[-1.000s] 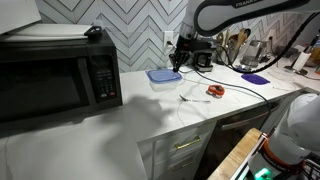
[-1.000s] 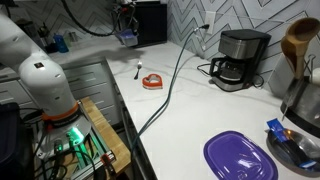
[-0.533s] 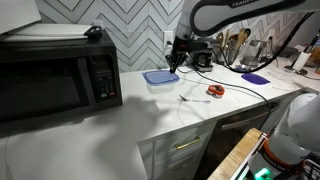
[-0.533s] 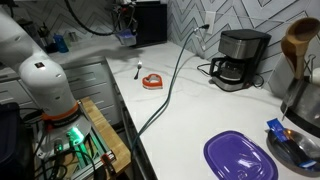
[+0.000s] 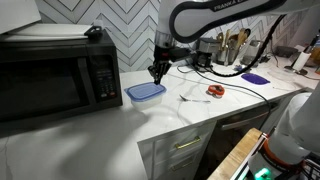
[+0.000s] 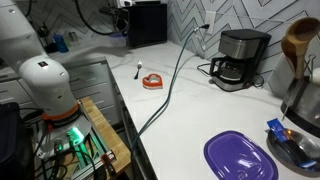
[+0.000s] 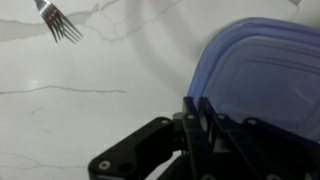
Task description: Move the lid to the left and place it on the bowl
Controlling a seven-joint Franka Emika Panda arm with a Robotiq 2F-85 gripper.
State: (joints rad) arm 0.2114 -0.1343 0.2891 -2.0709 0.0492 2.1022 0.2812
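The translucent blue lid is near the microwave, in the air above the white marble counter. It fills the right of the wrist view. My gripper is just above the lid's right rim. In the wrist view its fingers are shut on the lid's edge. A pale clear part shows under the lid in an exterior view; I cannot tell whether it is the bowl. The lid shows only in part in the exterior view with the coffee maker.
A black microwave stands left of the lid. A fork, a small red object and a black cable lie to the right. A purple dish and a coffee maker stand further along.
My gripper has carried the lid left along the counter, toward the microwave, and lower.
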